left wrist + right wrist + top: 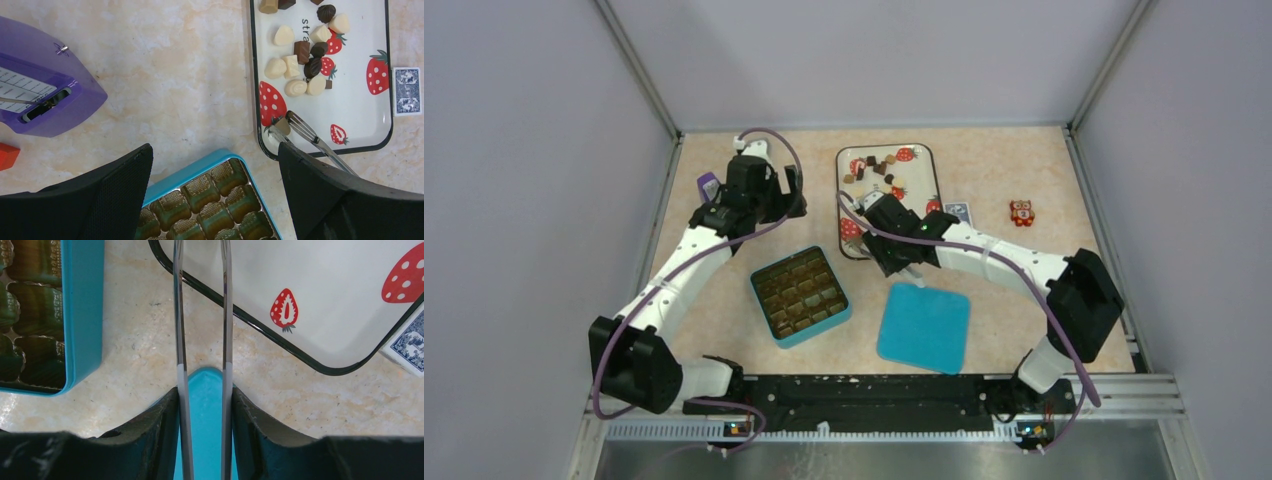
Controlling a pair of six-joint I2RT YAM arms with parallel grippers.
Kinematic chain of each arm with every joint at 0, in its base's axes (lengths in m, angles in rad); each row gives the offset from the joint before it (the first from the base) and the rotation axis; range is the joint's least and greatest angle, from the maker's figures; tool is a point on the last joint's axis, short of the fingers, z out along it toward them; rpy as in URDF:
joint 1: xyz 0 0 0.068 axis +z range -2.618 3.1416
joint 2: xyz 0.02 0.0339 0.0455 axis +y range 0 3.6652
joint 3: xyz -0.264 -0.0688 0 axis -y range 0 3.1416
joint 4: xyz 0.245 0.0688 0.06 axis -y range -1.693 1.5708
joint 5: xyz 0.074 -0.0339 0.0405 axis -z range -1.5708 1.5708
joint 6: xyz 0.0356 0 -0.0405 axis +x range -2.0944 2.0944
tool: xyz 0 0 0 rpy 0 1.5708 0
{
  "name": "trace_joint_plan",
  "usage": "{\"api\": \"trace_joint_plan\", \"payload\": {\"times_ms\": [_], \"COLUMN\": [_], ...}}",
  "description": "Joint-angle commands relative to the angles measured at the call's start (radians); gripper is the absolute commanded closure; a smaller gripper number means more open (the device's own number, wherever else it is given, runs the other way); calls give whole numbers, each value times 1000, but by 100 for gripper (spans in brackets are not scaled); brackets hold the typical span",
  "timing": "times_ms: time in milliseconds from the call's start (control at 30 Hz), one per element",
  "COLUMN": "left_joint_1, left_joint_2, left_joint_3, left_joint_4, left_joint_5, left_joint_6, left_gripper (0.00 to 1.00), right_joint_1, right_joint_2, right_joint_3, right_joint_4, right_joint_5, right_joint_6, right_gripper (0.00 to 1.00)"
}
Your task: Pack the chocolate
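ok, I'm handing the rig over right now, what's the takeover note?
Left gripper: open, empty, above the table by the teal box.
Right gripper: shut on the tongs, tips at the strawberry tray corner nearest the box; can't tell if they pinch a piece.
Chocolates: clustered on the tray. The visible box cavities look empty; lid lies flat beside the box.
Done: box open, tongs in hand.
Left: move the pieces into the box, then probably lid on.

You have a white, black-rimmed tray (pixel 370 125) printed with red strawberries, cream and brown chocolates (pixel 301 50), a teal box (pixel 192 171), a blue-patterned playing card (pixel 406 91) and an orange owl figure (pixel 1021 212).
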Motion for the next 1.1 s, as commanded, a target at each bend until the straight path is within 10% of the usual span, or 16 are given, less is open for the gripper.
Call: {"api": "trace_joint_plan", "payload": {"times_ms": [0,1067], "left_joint_1": [3,4], "left_joint_2": [-7,-19], "left_joint_3": [-7,15], "left_joint_4": [49,33], "left_joint_5": [22,-55], "left_joint_6": [-5,32], "left_gripper": [1,1], "right_joint_1": [12,11], "right_joint_2": [11,-94], "right_joint_3": [26,91], "right_joint_4": [21,-21], "right_joint_5": [33,39], "right_joint_6": [-9,44], "right_gripper": [63,87]}}
